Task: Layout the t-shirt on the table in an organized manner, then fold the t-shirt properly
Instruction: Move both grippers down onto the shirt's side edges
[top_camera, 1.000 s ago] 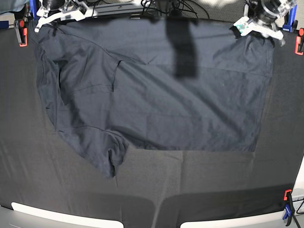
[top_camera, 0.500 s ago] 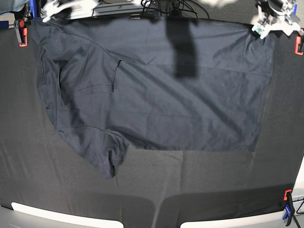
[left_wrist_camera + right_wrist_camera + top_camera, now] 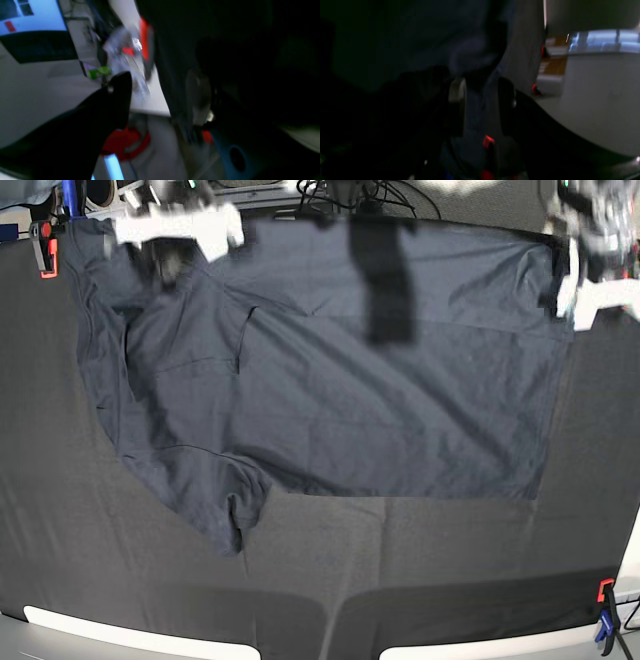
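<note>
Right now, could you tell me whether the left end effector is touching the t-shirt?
Cannot tell. In the base view the left end effector is motion-blurred over the t-shirt corner, hiding any gap; the left wrist view is too dark and blurred to settle it.

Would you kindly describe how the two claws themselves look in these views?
In the base view both the right claw and left claw are white, angular and motion-blurred. The wrist views show dark, tapered fingers, one with a pale inner pad. No cables or markings are legible.
</note>
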